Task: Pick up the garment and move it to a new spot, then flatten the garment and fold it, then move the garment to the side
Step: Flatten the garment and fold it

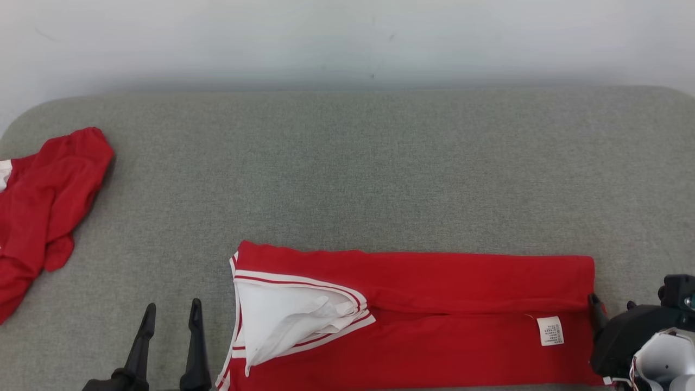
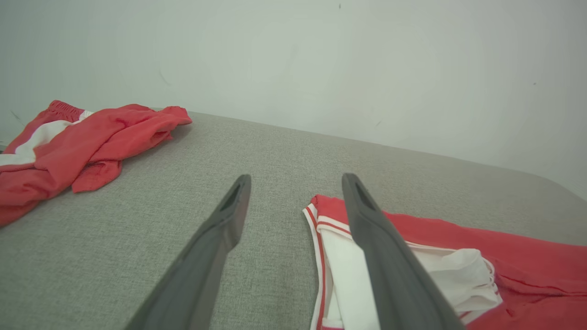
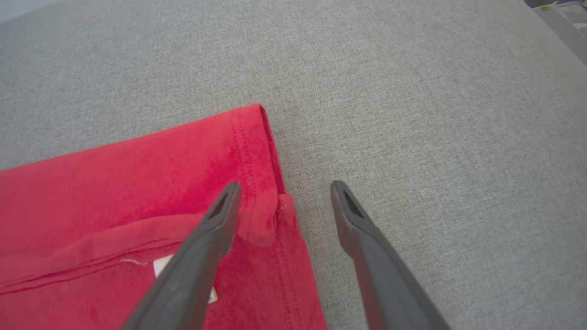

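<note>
While stretched left-to-right along the near edge of the grey cushion (image 1: 380, 174), flanked by wide-open grippers: right gripper (image 3: 284, 185) straddling the right hem of the garment (image 1: 450, 282), nearer; left gripper (image 1: 172, 305) just beside its collar end.

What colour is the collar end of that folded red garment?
The collar is white, edged with thin red stripes; it shows best in the head view.

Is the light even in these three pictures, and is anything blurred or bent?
Head view: soft even light, no glare, faint shadow where the grey surface meets the wall; left wrist view: the left gripper is soft near the bottom edge, the surface's edge runs tilted; right wrist view: the hem of the red garment is sharp, the right gripper blurs low down.
</note>
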